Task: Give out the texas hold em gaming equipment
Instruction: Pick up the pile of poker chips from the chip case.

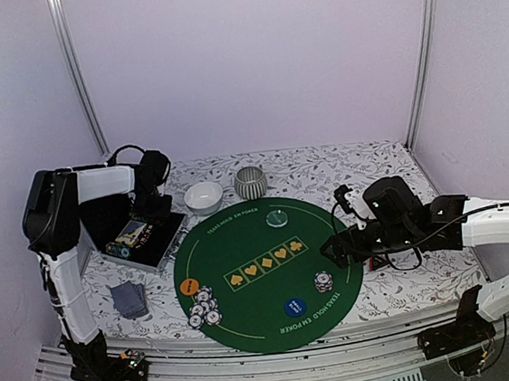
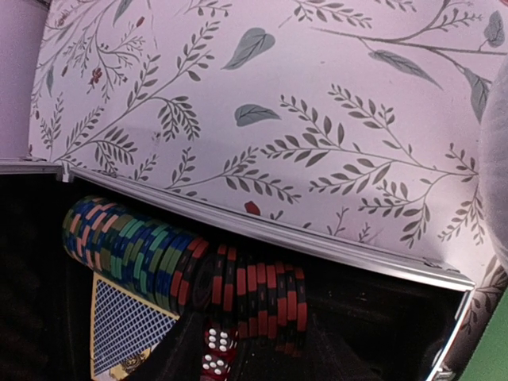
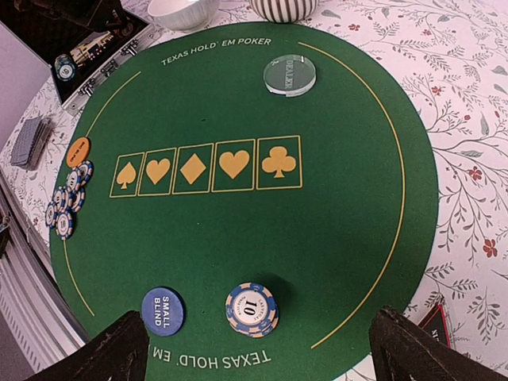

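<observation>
The right gripper (image 1: pixel 334 251) (image 3: pixel 270 353) is open and empty, well above the right part of the mat. A stack of blue-white poker chips (image 3: pixel 252 309) (image 1: pixel 323 281) lies just ahead, between its fingers. The blue small-blind disc (image 3: pixel 163 310) lies beside the stack. The orange disc (image 1: pixel 189 286) and a cluster of chips (image 1: pixel 203 307) lie at the mat's left edge. The pale green dealer disc (image 3: pixel 290 75) lies at the far side. A red-black triangle (image 3: pixel 435 321) lies off the mat. The left gripper (image 1: pixel 153 204) hangs over the black case, above red-black chips (image 2: pixel 262 290); its fingers are lost against the dark lining.
The open black case (image 1: pixel 136 235) holds blue-green chips (image 2: pixel 119 246), red dice (image 2: pixel 214 349) and a card deck (image 2: pixel 119 325). Grey-blue-backed cards (image 1: pixel 129 299) lie left of the green mat (image 1: pixel 251 327). A white bowl (image 1: pixel 203 197) and a striped grey bowl (image 1: pixel 250 183) stand behind it.
</observation>
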Available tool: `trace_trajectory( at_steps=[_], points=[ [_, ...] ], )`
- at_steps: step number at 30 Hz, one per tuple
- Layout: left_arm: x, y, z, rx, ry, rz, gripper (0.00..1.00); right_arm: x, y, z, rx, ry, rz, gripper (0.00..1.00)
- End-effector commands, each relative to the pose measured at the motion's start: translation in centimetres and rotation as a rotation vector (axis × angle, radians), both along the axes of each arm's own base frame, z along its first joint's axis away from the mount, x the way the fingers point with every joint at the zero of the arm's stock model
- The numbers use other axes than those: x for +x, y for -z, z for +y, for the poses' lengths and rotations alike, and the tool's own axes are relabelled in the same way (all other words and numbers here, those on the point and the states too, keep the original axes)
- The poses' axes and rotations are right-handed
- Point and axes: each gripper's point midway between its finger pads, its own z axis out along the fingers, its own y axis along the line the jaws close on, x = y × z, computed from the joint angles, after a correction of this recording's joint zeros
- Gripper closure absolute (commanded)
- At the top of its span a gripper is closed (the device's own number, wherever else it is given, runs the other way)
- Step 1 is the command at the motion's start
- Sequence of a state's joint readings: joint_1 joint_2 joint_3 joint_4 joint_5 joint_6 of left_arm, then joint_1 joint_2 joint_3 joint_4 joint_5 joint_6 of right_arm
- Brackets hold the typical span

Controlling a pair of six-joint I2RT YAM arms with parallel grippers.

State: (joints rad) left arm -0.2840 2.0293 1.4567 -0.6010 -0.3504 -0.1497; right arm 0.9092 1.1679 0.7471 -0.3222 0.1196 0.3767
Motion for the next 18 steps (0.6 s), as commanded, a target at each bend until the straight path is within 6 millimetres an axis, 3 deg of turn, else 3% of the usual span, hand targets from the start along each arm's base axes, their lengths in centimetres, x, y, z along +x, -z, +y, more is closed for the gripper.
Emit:
trace_trajectory(
  at_steps=[1,18],
  points=[
    [0.4,0.0,0.5,0.004,-0.007,0.0,0.55,0.4,-1.4,0.8,0.023,-0.019,-0.017,0.01],
    [0.9,2.4,0.2,-0.094,0.001,0.037,0.59,0.4,-1.5,0.9,0.02,-0.03,-0.018,0.01]
  ],
)
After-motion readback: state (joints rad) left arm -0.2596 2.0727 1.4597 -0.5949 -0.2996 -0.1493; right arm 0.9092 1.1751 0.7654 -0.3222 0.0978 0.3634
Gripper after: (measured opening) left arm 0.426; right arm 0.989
